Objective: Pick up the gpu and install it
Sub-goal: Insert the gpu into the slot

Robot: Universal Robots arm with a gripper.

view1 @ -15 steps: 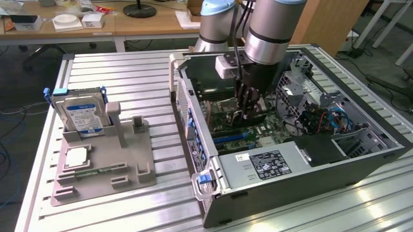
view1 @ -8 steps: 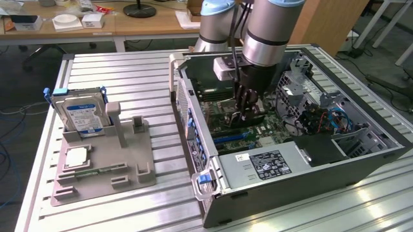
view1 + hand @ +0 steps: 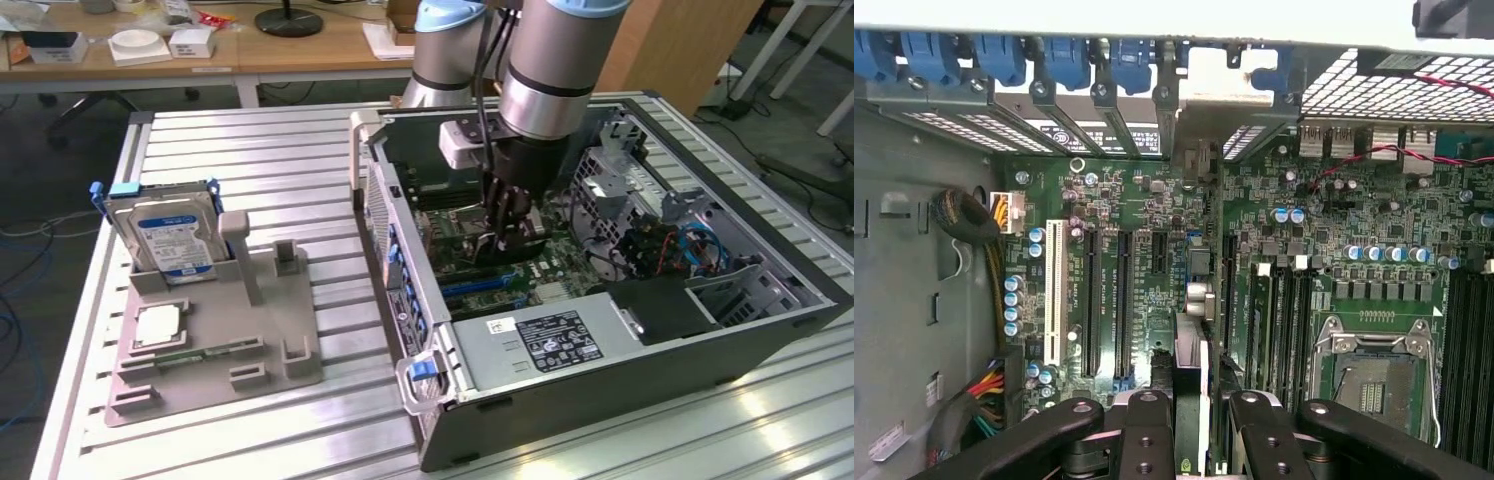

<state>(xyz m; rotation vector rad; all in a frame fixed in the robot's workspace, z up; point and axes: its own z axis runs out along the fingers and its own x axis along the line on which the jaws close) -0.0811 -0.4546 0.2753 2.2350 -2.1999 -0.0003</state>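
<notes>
Slatted metal table (image 3: 267, 150) spans exterior view. Open computer case (image 3: 641, 360) at centre and exterior view's right, motherboard (image 3: 1334, 220) exposed. Arm (image 3: 561, 60) enters from upper centre, reaching down into case. Grey fixture (image 3: 287, 330) at exterior view's left. Hard drive (image 3: 167, 235) upright at fixture's upper left corner. Gripper (image 3: 505, 238) at centre, low over motherboard, clenched on gpu (image 3: 1190, 345); card seen edge-on between fingers, above expansion slots. CPU chip (image 3: 160, 322) flat on fixture, lower left.
</notes>
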